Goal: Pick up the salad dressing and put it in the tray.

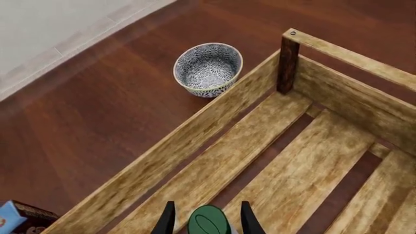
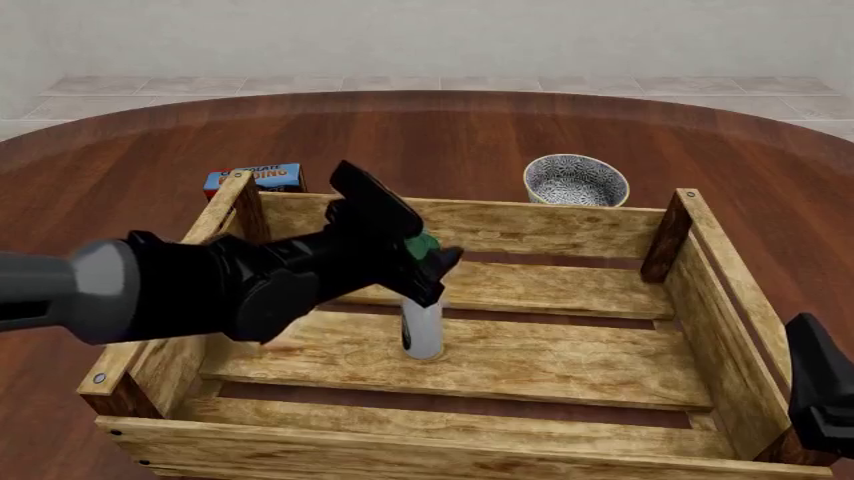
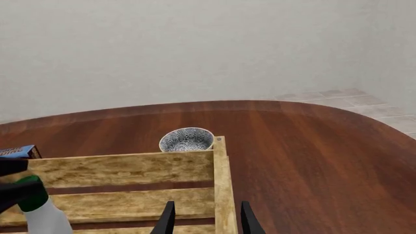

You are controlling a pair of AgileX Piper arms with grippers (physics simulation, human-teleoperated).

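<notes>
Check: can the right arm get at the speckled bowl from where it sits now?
Probably yes. The right tool is open and holds nothing, the bowl stands uncovered just beyond the tray far wall, and the left tool is inside the tray, out of that path.

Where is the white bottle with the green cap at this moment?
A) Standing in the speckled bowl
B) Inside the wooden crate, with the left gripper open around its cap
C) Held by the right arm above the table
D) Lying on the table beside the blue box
B: the salad dressing stands upright on the slats inside the tray, with the left gripper open around its green cap.
</notes>
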